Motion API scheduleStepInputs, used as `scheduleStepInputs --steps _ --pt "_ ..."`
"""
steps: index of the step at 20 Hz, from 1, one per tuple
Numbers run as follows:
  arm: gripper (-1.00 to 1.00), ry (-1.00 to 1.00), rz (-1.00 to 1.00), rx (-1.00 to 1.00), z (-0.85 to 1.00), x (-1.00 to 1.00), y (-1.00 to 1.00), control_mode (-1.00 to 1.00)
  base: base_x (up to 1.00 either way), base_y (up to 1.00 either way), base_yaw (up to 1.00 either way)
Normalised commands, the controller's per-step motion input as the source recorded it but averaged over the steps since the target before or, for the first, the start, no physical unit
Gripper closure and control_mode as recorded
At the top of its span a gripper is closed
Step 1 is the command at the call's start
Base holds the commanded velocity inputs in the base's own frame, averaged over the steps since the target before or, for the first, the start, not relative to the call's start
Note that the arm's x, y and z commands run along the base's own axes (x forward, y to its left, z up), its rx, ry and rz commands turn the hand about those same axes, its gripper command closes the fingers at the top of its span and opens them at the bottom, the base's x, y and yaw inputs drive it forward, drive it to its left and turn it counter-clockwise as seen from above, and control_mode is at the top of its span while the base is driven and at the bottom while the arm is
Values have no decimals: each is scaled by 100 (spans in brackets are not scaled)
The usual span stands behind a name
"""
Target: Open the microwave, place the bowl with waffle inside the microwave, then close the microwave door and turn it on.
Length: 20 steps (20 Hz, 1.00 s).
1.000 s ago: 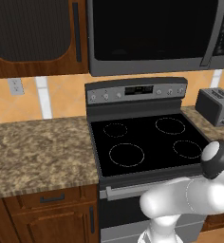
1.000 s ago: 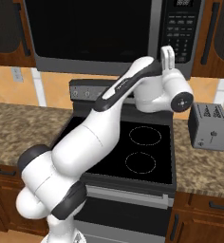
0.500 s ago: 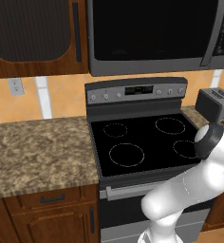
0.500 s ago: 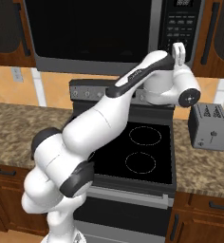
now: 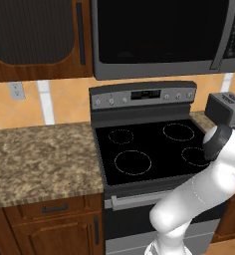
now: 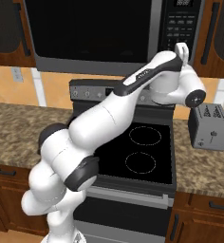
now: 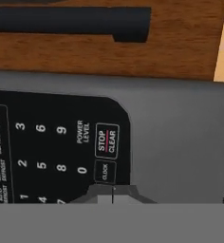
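Pincer (image 6: pixel 181 48) raised against the keypad (image 7: pixel 61 152) of the microwave (image 5: pixel 164 37), fingers drawn together with nothing between them, microwave door (image 6: pixel 90 35) closed beside it, stove (image 6: pixel 142 149) below, toaster (image 6: pixel 208 127) on the worktop (image 5: pixel 40 162) lower down

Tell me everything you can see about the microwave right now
The microwave is a big black box with a grey frame, mounted above the stove between brown wooden cabinets. Its dark glass door looks shut, with a long grey bar handle at its right edge. Right of that sits a black keypad with white numbers plus Stop/Clear, Clock and Power Level keys. The pincer is up against the keypad's lower part.
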Motion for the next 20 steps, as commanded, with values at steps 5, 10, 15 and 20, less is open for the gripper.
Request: scheduleStepInputs --steps 5,10,15,20 --pt "100 0 3 0 14 26 33 -100 0 0 0" --pt "100 1 0 3 9 67 5 -100 0 0 0" --pt "100 0 0 3 -7 68 -3 -100 0 0 0" --pt "100 -8 3 -1 -4 -70 1 -100 0 0 0"
